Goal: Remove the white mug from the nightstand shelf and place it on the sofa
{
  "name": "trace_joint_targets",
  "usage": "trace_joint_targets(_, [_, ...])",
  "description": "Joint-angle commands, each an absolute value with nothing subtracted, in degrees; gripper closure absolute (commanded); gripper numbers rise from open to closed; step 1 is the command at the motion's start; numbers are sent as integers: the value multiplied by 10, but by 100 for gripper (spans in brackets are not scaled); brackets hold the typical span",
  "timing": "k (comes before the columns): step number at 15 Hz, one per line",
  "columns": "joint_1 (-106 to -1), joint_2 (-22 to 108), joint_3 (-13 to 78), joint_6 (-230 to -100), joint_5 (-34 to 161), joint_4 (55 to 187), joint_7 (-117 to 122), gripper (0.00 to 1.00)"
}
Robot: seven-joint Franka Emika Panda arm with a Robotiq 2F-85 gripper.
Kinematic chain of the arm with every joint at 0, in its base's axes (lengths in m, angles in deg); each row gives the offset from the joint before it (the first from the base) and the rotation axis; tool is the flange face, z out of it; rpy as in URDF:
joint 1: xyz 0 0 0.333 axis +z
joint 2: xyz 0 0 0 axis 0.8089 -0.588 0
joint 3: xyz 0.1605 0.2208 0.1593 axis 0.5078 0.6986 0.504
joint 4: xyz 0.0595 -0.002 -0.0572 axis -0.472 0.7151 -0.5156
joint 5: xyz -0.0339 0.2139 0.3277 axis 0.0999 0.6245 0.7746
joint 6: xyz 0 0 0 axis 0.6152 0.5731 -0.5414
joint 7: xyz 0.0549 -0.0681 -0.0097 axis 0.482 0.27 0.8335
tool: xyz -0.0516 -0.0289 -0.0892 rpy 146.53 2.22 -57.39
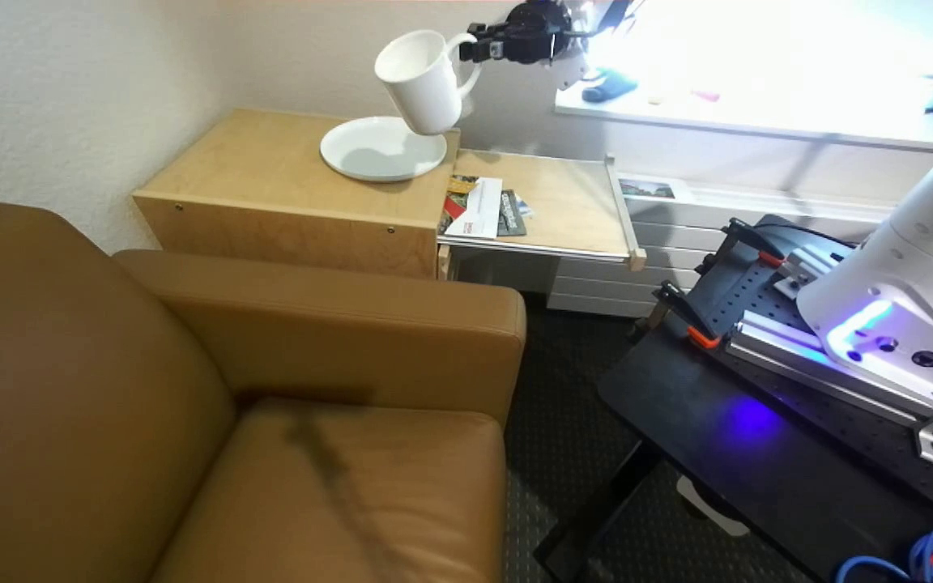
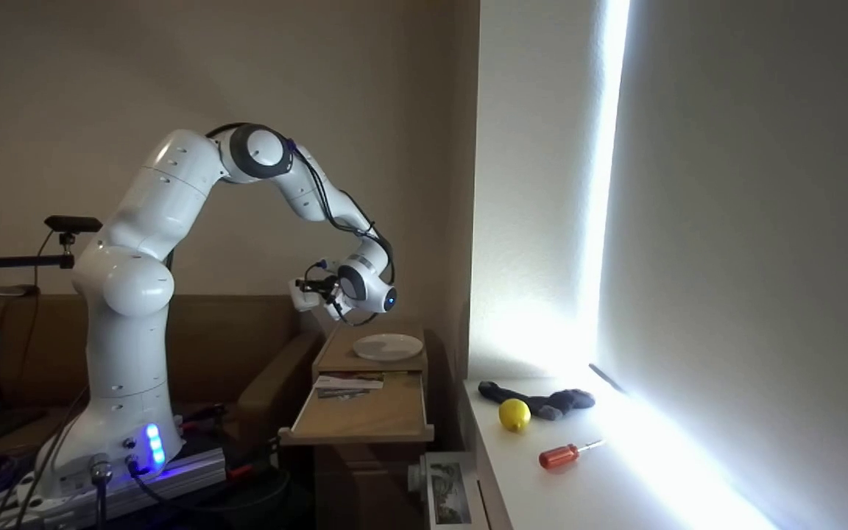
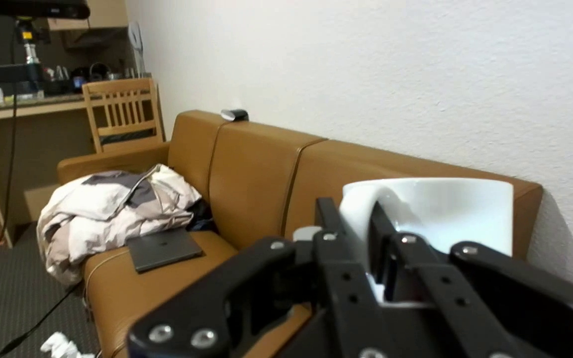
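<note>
The white mug [image 1: 424, 91] hangs in the air above the nightstand, tilted, with its open rim up. It also shows in an exterior view [image 2: 303, 296] and in the wrist view [image 3: 458, 214]. My gripper [image 1: 468, 45] is shut on the mug's handle, one finger inside the handle loop and one outside; it shows in the wrist view [image 3: 352, 219]. The nightstand shelf [image 1: 248, 166] is below the mug, with its paler section [image 1: 568, 202] pulled out. The brown sofa [image 1: 337, 320] stands beside the nightstand, its padded arm against it; it fills the wrist view's background [image 3: 254, 169].
A white plate [image 1: 373, 154] lies on the nightstand top under the mug. Leaflets [image 1: 479, 206] lie on the pulled-out section. A blanket [image 3: 112, 209] and a laptop [image 3: 164, 248] lie on the sofa's far seat. A lemon [image 2: 514, 415] and a screwdriver [image 2: 560, 456] lie on the window ledge.
</note>
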State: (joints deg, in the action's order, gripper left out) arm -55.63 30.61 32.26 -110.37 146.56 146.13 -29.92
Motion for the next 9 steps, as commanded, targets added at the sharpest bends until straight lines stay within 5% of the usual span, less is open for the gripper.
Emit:
trace_joint_targets(1, [-579,235,329,-1049,1505,1411,-303,96])
trace_joint_targets(2, [-563,263,320,-1079,1490,1439,-299,96])
trace_joint_targets(3, [-564,249,319,-1076,1492,1432,-299,83])
trace_joint_targets(7, [-562,248,320,-1077,1491,1432,-299,83])
trace_joint_targets(8, [-562,248,320,-1077,1491,1432,-299,96])
trace_joint_targets(9, [-565,235,322,-1071,1494,1422,-295,96])
